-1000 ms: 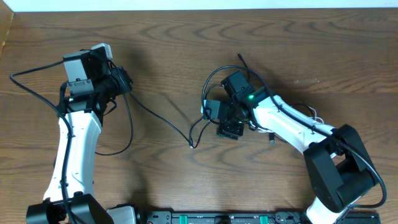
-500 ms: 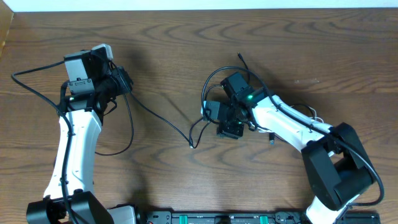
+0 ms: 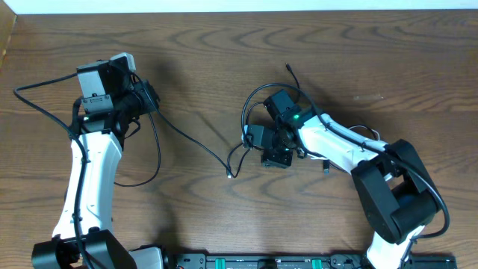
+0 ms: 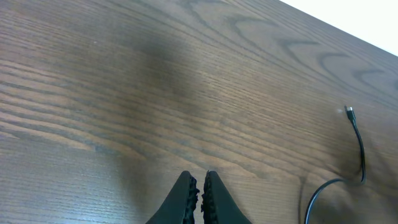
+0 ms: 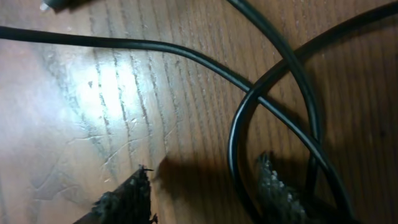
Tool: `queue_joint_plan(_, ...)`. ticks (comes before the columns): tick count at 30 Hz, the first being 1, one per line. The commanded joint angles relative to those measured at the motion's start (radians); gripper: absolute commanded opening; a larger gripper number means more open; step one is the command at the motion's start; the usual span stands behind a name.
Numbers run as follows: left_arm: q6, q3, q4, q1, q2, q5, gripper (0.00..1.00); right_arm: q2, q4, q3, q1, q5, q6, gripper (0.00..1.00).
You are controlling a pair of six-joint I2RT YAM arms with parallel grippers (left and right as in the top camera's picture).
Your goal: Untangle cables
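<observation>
A long black cable [image 3: 194, 140] runs from my left gripper [image 3: 149, 99] to a plug end [image 3: 229, 174] at mid-table. The plug [image 4: 350, 112] end at the back shows in the left wrist view. The left jaws [image 4: 200, 186] are shut and raised above the table; the pinch itself is hidden. More black cable [image 3: 258, 93] loops around my right gripper [image 3: 267, 146], with a plug end [image 3: 288, 68] at the back. In the right wrist view the right gripper [image 5: 205, 186] is open, low over crossing black cable strands [image 5: 249, 93], and one strand lies between its fingers. A thin white cord [image 3: 371, 137] peeks out beside the right arm.
A small loose plug [image 3: 326, 167] lies just in front of the right arm. A thick black robot wire [image 3: 37, 108] arcs to the left of the left arm. The wooden table's far edge [image 4: 348, 31] is close behind the left gripper.
The right arm's elbow has shifted a little to the left while its gripper stays over the tangle. The left arm and its cable have not moved.
</observation>
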Motion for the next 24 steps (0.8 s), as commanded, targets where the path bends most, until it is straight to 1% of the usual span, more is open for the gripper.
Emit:
queue_joint_plan(1, -0.009, -0.010, -0.005, -0.002, 0.009, 0.005, 0.08, 0.043, 0.002, 0.012, 0.005, 0.035, -0.008, 0.43)
queue_joint_plan(3, -0.009, -0.010, -0.005, -0.002, 0.009, 0.005, 0.08, 0.055, 0.002, 0.012, 0.005, 0.036, -0.007, 0.30)
queue_joint_plan(4, -0.009, -0.010, -0.006, -0.002, 0.009, 0.005, 0.08, 0.056, 0.002, 0.012, 0.005, 0.036, -0.007, 0.25)
queue_joint_plan(6, -0.009, -0.010, -0.006, -0.002, 0.009, 0.006, 0.08, 0.056, 0.002, 0.012, 0.005, 0.036, -0.007, 0.12)
queue_joint_plan(7, -0.009, -0.010, -0.006, -0.002, 0.009, 0.005, 0.08, 0.056, 0.002, 0.012, 0.005, 0.037, -0.007, 0.09)
queue_joint_plan(8, -0.009, -0.010, -0.006, -0.002, 0.009, 0.005, 0.08, 0.056, 0.002, 0.012, 0.005, 0.037, -0.007, 0.03)
queue_joint_plan(9, -0.009, -0.010, -0.006, -0.002, 0.009, 0.005, 0.08, 0.056, 0.002, 0.012, 0.005, 0.039, -0.006, 0.01)
queue_joint_plan(16, -0.009, -0.010, -0.006, -0.002, 0.009, 0.006, 0.08, 0.045, 0.002, 0.013, 0.005, 0.209, 0.107, 0.01)
queue_joint_plan(21, -0.009, -0.010, -0.006, -0.002, 0.010, 0.005, 0.08, -0.034, -0.002, 0.014, 0.005, 0.204, 0.106, 0.01)
queue_joint_plan(24, -0.009, -0.010, -0.006, -0.002, 0.013, 0.005, 0.08, -0.126, -0.002, 0.014, 0.005, 0.188, 0.106, 0.01)
